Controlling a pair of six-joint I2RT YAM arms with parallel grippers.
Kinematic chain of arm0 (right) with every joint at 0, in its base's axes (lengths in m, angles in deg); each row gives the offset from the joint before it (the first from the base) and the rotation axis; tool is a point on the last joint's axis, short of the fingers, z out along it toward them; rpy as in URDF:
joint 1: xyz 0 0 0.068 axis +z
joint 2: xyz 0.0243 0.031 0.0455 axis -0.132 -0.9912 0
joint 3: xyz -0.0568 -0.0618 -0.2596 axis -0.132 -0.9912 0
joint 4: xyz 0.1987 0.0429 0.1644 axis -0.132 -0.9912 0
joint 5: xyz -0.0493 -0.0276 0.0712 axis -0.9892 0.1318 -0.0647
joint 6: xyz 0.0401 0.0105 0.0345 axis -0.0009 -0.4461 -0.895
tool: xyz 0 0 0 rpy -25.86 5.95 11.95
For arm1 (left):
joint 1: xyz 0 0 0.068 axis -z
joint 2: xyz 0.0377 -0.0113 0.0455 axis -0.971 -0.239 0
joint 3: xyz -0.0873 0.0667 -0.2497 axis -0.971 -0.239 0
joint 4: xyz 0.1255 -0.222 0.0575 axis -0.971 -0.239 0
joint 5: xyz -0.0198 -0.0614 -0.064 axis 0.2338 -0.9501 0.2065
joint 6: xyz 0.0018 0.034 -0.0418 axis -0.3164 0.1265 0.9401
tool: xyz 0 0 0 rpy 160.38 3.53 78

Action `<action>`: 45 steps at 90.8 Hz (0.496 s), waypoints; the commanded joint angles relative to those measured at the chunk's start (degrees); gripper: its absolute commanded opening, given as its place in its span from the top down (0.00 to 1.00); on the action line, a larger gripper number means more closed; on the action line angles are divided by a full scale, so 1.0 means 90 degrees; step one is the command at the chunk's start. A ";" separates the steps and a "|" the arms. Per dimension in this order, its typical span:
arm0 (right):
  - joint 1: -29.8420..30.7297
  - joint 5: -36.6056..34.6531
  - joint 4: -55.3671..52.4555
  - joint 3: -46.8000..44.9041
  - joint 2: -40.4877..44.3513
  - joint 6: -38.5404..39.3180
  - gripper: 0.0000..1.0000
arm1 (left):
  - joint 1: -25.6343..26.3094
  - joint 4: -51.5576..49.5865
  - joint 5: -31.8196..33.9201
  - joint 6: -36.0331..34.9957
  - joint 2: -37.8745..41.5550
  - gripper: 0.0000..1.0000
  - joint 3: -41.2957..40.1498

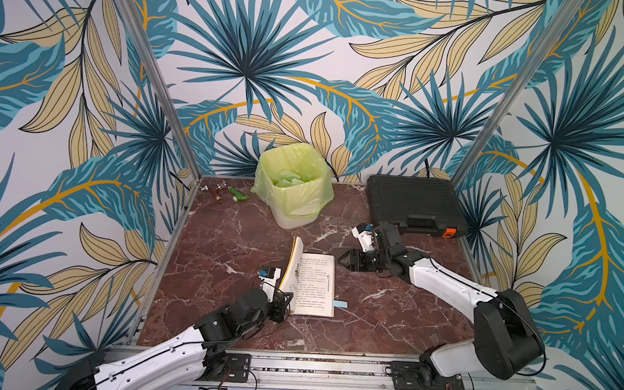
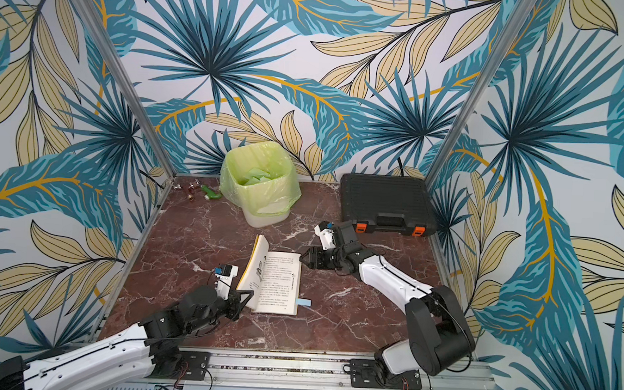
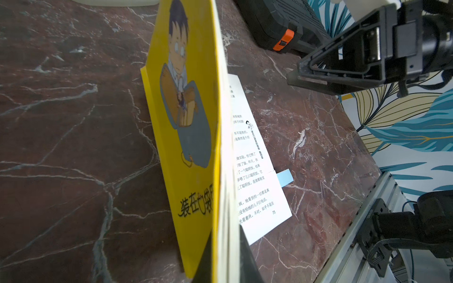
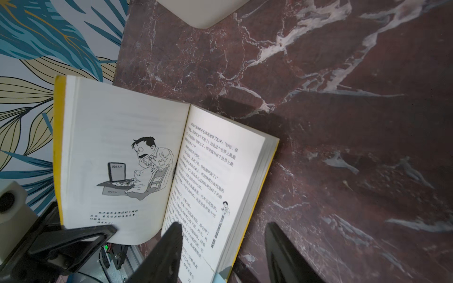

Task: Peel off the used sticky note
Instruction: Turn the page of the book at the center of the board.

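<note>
1. Sticky note [image 1: 341, 304]: a pale blue tab that pokes out past the right edge of the book's flat page, toward the page's near end. Its free end lies over the desk [image 1: 227, 243]. It shows in both top views and in the left wrist view [image 3: 285, 177].
2. Book [image 1: 315, 284]: open at mid-desk. The right half lies flat with the print up. The left half, with the yellow cover, stands nearly upright.
3. Left tool [image 1: 289, 297]: pressed together on the near edge of the raised cover and pages, pinching that half of the book.
4. Left arm [image 1: 170, 353]: comes in low from the near-left rail. The forearm stretches toward the far right, and the wrist sits just left of the book.
5. Right tool [image 1: 341, 259]: spread, with nothing between the jaws. It sits at the far right corner of the flat page, at the opposite end of that edge from the note. In the right wrist view one finger [image 4: 169, 250] is over the print and the other is over bare desk.
6. Right arm [image 1: 445, 280]: the base is at the near right and the elbow is raised. The white forearm slopes down toward the far left, and the wrist points left at the book.
7. Surrounds:
   - A bin with a green liner [image 1: 292, 187] stands at far centre.
   - A black case [image 1: 413, 201] lies at the far right.
   - Small fittings [image 1: 222, 193] lie in the far left corner.
</note>
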 commanded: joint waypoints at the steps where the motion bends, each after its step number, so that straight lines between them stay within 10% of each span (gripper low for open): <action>1: -0.0041 -0.0155 -0.0214 -0.0332 0.0172 -0.0152 0.41 | -0.0027 0.0808 0.0370 0.0308 0.0362 1.00 0.0120; 45: -0.0015 0.0688 0.0847 -0.0688 -0.0305 -0.0960 0.39 | -0.0135 -0.1686 0.1168 0.1547 0.3944 1.00 -0.1268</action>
